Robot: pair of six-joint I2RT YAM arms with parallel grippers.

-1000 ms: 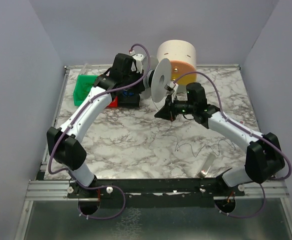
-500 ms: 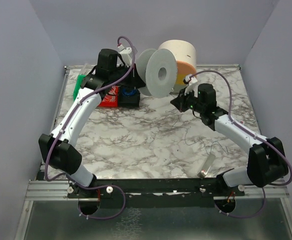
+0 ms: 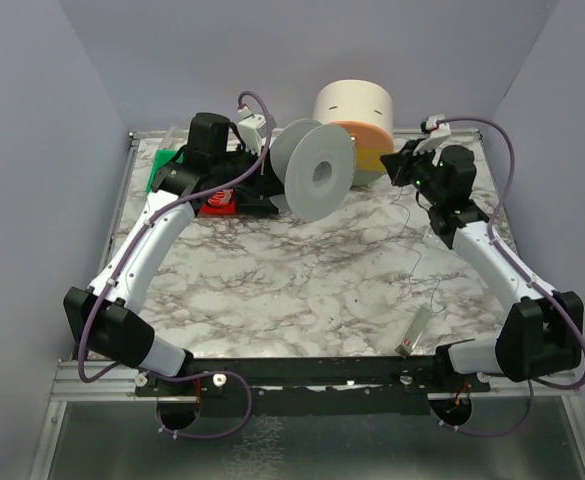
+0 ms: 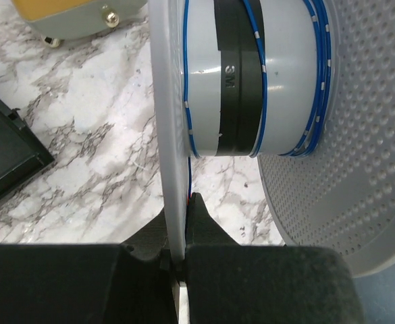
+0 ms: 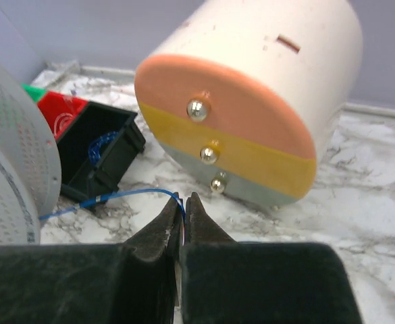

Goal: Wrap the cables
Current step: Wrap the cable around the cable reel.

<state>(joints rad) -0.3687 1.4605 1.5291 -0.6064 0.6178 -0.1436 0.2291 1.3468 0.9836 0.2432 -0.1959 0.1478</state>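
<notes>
A grey two-flange spool (image 3: 317,172) stands at the back centre. The left wrist view shows its core (image 4: 238,74) wound with several turns of thin blue wire. My left gripper (image 3: 270,180) is shut on the rim of one flange (image 4: 170,101), its jaws (image 4: 183,202) on either side of it. My right gripper (image 3: 404,165), at the back right, is shut on the wire (image 5: 116,196), which arcs left towards the spool. In the top view the wire (image 3: 413,262) looks hair-thin and dark. It trails from that gripper down onto the marble table.
A white cylinder with an orange, yellow and grey face (image 3: 357,110) lies behind the spool, close to my right gripper (image 5: 183,201). A black bin (image 5: 102,158), a red bin (image 3: 217,205) and a green bin (image 3: 157,175) stand at the back left. A small clear tube (image 3: 417,330) lies front right.
My right gripper has moved from the table's middle to the back right, drawing the wire out. My left gripper has stayed near its place but tilted, turning the spool's face towards the top camera.
</notes>
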